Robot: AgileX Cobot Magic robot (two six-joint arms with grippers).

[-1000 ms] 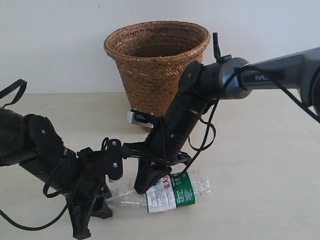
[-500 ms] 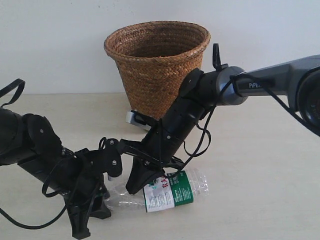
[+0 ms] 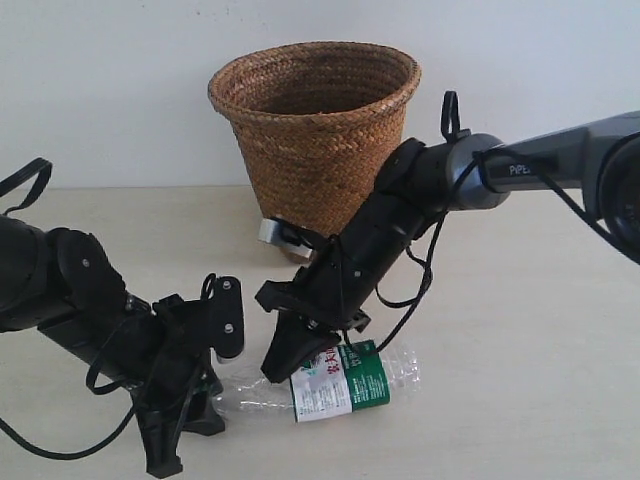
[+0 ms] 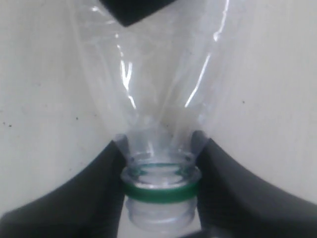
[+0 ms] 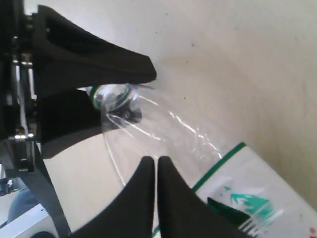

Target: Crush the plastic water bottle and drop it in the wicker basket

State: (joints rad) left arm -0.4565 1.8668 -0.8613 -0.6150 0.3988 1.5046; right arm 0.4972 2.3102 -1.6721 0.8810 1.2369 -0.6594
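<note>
On my far left the left claw [image 3: 203, 398] sits low on the table [image 3: 520, 350]. It is clamped on the neck of the bottle [image 3: 345, 380]. In the left wrist view its two black fingers [image 4: 94, 193] press in from either side just above the green ring [image 4: 159, 189]. The mouth below the ring is uncapped. The clear wall beyond the neck looks creased and pinched inward.

The bottle lies on its side on the table, neck toward the left claw and base pointing right.

Next along, the right claw [image 3: 278, 368] comes down at a slant onto the bottle's clear shoulder, just left of the label [image 3: 340, 382]. In the right wrist view I see its fingertips [image 5: 146, 171] drawn together with only a hairline between them and nothing caught in it, so that claw is closed and empty. The tips are right against the plastic, but I cannot tell how hard they bear on it.

Behind all this the basket [image 3: 300, 160] stands upright at the back of the table, apart from the bottle, its mouth open upward. A small silver object [image 3: 272, 232] shows at its foot; I cannot make out what it is. The right arm [image 3: 540, 155] runs off to my right.
</note>
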